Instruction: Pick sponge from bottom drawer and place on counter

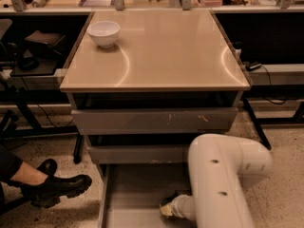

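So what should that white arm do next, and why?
Probably keep lifting: the gripper sits low over the floor of the wide grey bottom drawer, the sponge is not clearly visible there, and the glossy beige counter shows a white bowl, no sponge.

- I see a white bowl point(104, 33), upright, far left.
- A black boot point(57, 188) on the speckled floor point(285, 144), lower left.
- Cluttered shelf point(57, 8) runs along the back.

Beige counter point(156, 51) reflecting glossy; bottom drawer point(137, 191) showing matt grey metal; gripper point(166, 208) sitting inside drawer, tip showing cream padding.
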